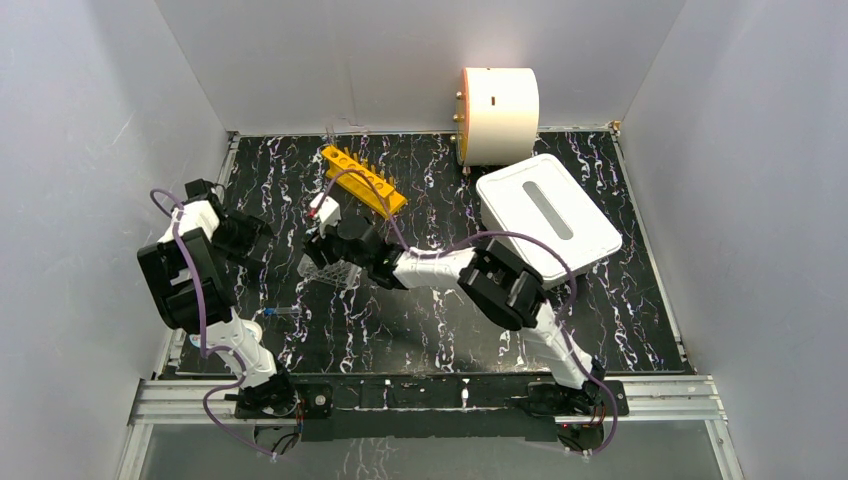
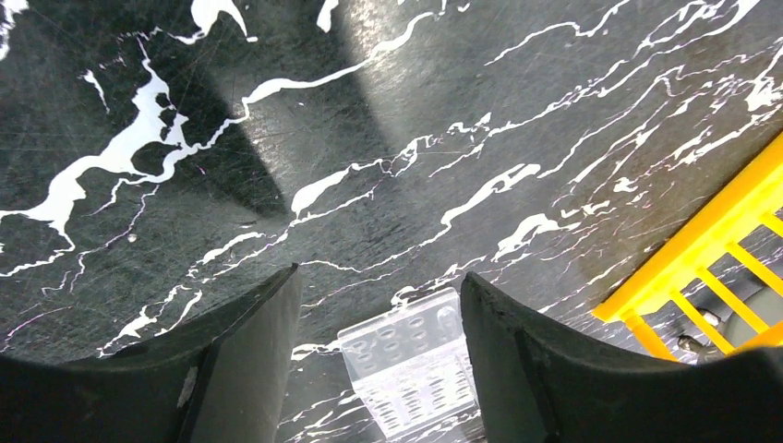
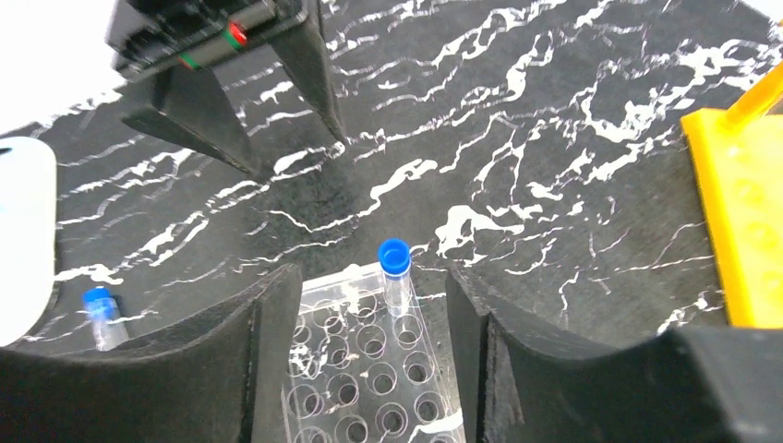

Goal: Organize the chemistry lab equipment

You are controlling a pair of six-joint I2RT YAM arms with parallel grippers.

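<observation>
The right claw [image 3: 369, 281] hangs low over the clear well plate [image 3: 365, 378], jaws apart and clamped on nothing. A blue-capped vial [image 3: 395, 277] stands upright in a well at the plate's far edge, between the fingers and touched by neither. I'd lift straight up from here, so that no finger tips it.

A second vial [image 3: 98, 314] lies on the counter [image 3: 554, 111], toward the left arm's side. The right arm stretches low across the middle, short of the orange tube rack [image 1: 365, 178]. The left claw [image 2: 380, 277] hovers nearby, jaws apart and empty.
</observation>
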